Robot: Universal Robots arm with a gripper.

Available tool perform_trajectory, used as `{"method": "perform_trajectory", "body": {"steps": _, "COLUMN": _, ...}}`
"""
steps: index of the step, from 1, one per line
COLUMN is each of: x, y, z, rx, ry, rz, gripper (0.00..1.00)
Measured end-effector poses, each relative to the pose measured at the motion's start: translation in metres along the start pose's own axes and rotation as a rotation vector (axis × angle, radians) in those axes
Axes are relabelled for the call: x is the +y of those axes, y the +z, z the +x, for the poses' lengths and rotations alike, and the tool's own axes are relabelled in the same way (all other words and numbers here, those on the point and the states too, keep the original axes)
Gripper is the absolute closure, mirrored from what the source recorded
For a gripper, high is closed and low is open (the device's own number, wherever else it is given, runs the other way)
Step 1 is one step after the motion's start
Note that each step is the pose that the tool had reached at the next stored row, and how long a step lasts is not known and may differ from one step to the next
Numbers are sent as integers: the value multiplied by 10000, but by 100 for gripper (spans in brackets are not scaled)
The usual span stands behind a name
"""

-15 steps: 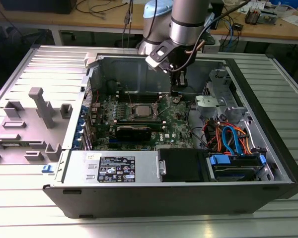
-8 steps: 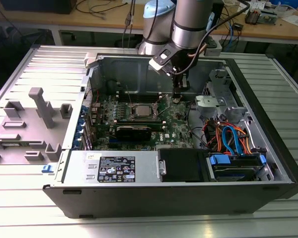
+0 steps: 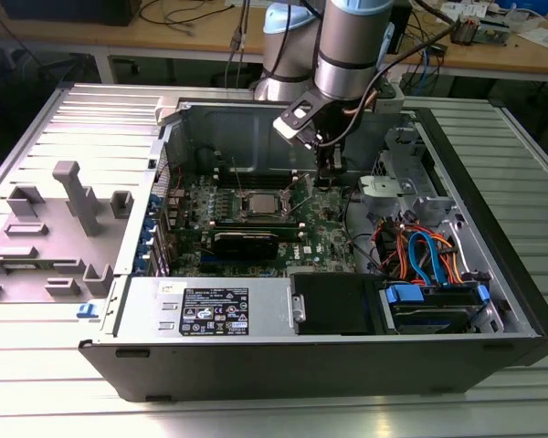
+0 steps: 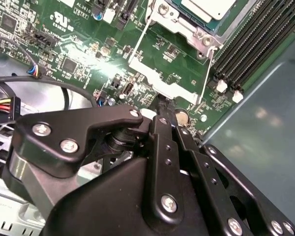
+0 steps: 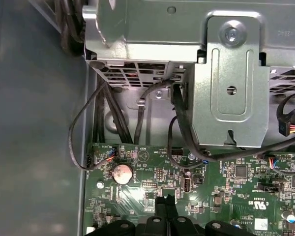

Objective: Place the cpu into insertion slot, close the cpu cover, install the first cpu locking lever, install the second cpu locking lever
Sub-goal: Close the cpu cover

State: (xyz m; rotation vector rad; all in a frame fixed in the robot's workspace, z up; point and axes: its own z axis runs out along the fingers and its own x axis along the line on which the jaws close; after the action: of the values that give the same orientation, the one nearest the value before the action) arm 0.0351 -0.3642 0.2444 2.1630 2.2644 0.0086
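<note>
Inside the computer case (image 3: 283, 365), the chip (image 4: 210, 7) is seated in its socket (image 4: 185, 27). The cover (image 4: 162, 82) appears open; closing and both latching steps remain. The gripper (image 4: 168, 116), fingers (image 4: 160, 133) pressed together and empty, hovers beside the cover's edge.

motherboard (image 4: 88, 44): green circuit board, glossy lacquered face with a bright glare.
cpu (image 4: 209, 7): on the motherboard; smooth metal top, dull silver.
cpu cover (image 4: 184, 27): around the cpu on the motherboard; silver-grey pressed metal, satin sheen.
pincer (image 4: 163, 109): over the motherboard; matt black parts, bright metal screw heads.
coin battery (image 5: 122, 173): on the motherboard; shiny bare metal.
cables (image 5: 76, 142): at the motherboard's edge; smooth black plastic sheath.
drive cage (image 5: 231, 83): beside the motherboard; grey sheet metal, dull, faintly mottled.
desk (image 3: 256, 415): beneath the motherboard's case; pale ribbed metal, brushed look.
</note>
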Motion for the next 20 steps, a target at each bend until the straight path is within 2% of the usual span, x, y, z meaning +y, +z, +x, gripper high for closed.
{"method": "perform_trajectory", "body": {"steps": 6, "x": -26, "y": 22, "z": -58, "rx": 3, "ry": 1, "rz": -1, "gripper": 89}}
{"method": "perform_trajectory", "body": {"steps": 12, "x": -146, "y": 24, "z": -55, "rx": -1, "ry": 1, "rz": 0, "gripper": 89}}
{"method": "perform_trajectory", "body": {"steps": 20, "x": -157, "y": 24, "z": -54, "rx": 1, "ry": 3, "rz": -1, "gripper": 89}}
